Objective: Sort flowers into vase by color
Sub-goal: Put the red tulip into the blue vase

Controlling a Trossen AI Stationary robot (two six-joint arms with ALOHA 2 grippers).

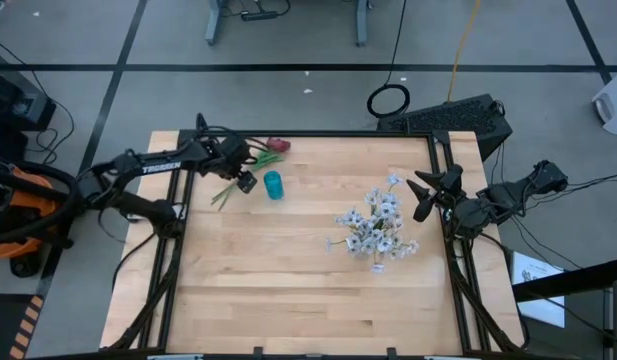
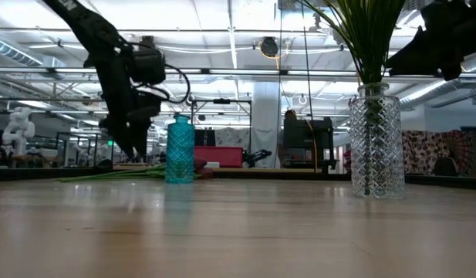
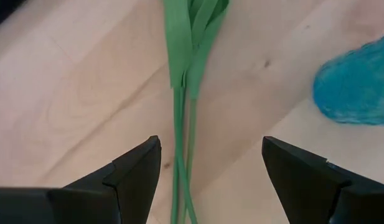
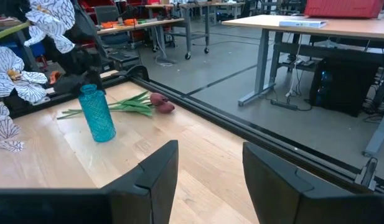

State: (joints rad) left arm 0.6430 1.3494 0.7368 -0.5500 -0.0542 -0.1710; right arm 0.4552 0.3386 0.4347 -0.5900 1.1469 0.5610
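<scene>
My left gripper (image 3: 207, 171) hangs spread wide just above the table (image 1: 288, 280), one finger on each side of the green stems of the red flowers (image 1: 250, 162). The stems (image 3: 181, 155) run straight through the gap between my fingertips (image 3: 139, 168), and I cannot tell whether either finger touches them; nothing is clamped. Ahead of the fingers the stems widen into long flat leaves (image 3: 190, 31). The flowers lie flat on the wood near the far left corner, their dark red buds (image 4: 160, 102) pointing toward the far edge of the table. Just beside them stands a small blue vase (image 1: 274, 185), upright, its ribbed body (image 2: 180, 150) empty of stems. From table height my left arm comes down behind and beside that vase, with the stems stretched low along the wood at its foot.

My right gripper (image 4: 207, 171) is held up in the air at the table's right edge, fingers partly apart and holding nothing, facing across toward the blue vase and the red flowers.

Between the two arms, closer to my right one, stands a clear cut-glass vase (image 2: 374, 143). It holds the spray of tiny white and pale blue blossoms (image 1: 376, 225), with green stalks (image 2: 366, 35) rising out of its neck.
</scene>
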